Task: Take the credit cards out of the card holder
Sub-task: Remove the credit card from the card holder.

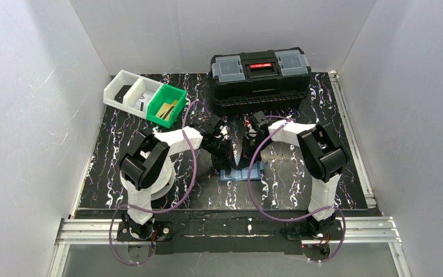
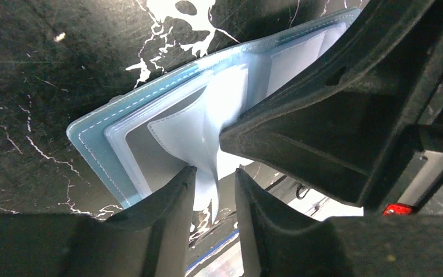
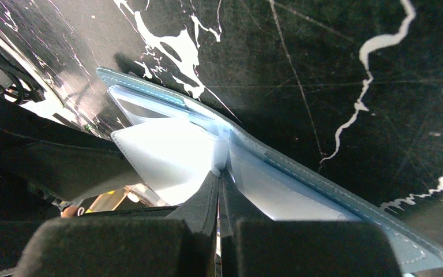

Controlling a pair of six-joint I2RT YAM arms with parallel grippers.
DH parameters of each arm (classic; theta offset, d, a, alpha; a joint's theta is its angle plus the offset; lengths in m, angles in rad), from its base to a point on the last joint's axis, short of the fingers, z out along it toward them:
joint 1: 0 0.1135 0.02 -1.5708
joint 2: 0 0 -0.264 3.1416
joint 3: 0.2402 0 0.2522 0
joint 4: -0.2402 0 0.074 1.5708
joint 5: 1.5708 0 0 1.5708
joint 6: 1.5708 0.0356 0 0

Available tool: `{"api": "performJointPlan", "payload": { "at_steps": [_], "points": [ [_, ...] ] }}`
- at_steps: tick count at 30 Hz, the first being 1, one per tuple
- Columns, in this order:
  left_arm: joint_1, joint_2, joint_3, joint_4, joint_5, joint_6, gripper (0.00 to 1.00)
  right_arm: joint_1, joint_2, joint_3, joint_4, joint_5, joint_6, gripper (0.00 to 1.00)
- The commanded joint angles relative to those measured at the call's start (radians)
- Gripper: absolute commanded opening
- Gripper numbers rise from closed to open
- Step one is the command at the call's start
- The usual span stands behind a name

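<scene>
The small flat blue folding card holder [image 2: 92, 135] lies open on the black, white-veined marbled mat [image 1: 334, 98], toward its near edge and about midway between its left and right edges, right where both arms can reach it.

The right gripper [image 3: 219, 184] has its fingers shut together, with the tip down at the holder's crease. That looks meant to pin the holder so it cannot slide. Whether it also nips a thin leaf, I cannot tell.

The left gripper [image 2: 215, 187] has its fingers apart on either side of a pale blue inner leaf [image 2: 184, 133] that stands up from the fold. It is not clamped on the leaf, and I judge it is about to peel the leaf back to expose a pocket.

None of the credit cards shows plainly. Grey panels sit in the sleeves, but I cannot tell what they are.
</scene>
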Motion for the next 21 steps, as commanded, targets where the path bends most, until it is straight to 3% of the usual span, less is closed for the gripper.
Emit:
{"api": "performJointPlan", "payload": {
  "at_steps": [1, 8, 19, 21],
  "points": [
    [-0.011, 0.028, 0.006, -0.015, -0.048, 0.007, 0.27, 0.005, -0.016, -0.022, -0.012, 0.034, -0.014, 0.02],
    [-0.01, 0.013, 0.017, -0.045, -0.086, 0.009, 0.0, 0.002, -0.058, 0.01, -0.033, 0.029, -0.015, 0.12],
    [-0.011, -0.028, 0.044, -0.067, -0.078, 0.024, 0.0, 0.0, -0.224, 0.104, -0.158, 0.147, -0.022, 0.45],
    [-0.013, -0.038, 0.053, -0.066, -0.063, 0.023, 0.0, -0.002, -0.247, 0.114, -0.185, 0.184, -0.031, 0.48]
  ]
}}
